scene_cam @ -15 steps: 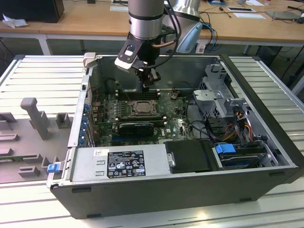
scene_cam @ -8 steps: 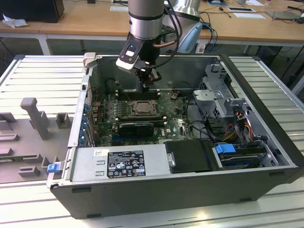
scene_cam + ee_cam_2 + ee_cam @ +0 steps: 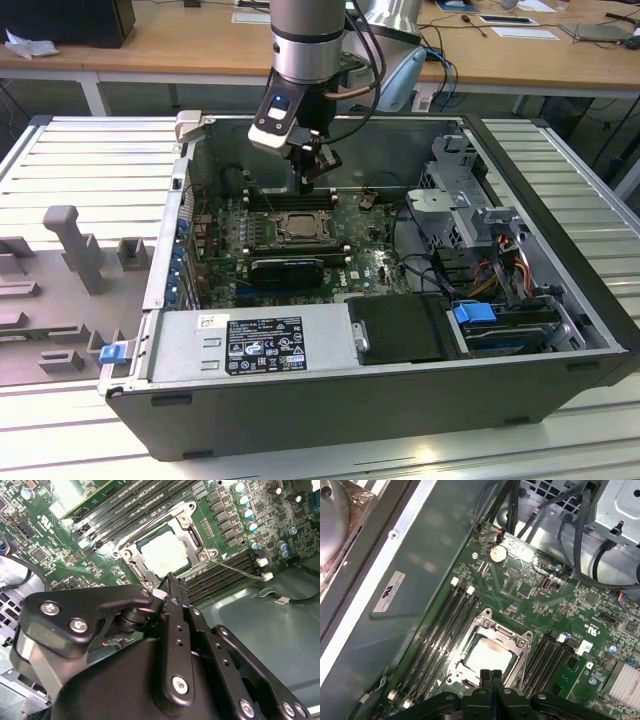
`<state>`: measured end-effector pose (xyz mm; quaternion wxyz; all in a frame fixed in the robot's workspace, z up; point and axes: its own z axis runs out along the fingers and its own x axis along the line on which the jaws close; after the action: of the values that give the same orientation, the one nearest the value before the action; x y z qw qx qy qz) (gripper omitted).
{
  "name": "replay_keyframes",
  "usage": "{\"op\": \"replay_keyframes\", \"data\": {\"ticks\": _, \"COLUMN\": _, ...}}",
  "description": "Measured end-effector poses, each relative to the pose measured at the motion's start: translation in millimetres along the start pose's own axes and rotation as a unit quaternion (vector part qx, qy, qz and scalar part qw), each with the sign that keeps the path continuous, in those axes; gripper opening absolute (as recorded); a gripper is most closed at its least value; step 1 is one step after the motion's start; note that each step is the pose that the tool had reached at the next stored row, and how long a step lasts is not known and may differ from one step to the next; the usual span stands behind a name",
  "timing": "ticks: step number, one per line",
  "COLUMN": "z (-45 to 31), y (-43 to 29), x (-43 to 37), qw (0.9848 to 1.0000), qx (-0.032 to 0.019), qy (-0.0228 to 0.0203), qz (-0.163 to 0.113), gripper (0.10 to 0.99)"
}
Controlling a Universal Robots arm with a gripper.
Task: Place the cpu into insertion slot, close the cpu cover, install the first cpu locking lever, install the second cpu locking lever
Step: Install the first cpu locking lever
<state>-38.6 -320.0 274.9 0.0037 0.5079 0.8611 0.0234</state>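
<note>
The cpu lies flat in the insertion slot, its pale metal face showing in both wrist views. The cpu cover lies down around it as a silvery frame. A thin metal lever runs from one socket corner out over the memory slots. My gripper hangs just above the socket's edge with its fingers pressed together and nothing between them. In the exterior view the gripper hovers over the far side of the socket, inside the open case.
Long black memory slots flank the socket on both sides. A long black card sits in front of it. The power supply fills the case's front, and a drive cage and cables stand at the exterior view's right.
</note>
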Motion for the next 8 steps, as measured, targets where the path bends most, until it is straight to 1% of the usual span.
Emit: {"op": "replay_keyframes", "data": {"ticks": 8, "z": 0.0, "y": 0.0, "x": 0.0, "qw": 0.9998, "qx": 0.0004, "qy": 0.0010, "qz": -0.022, "gripper": 0.106}}
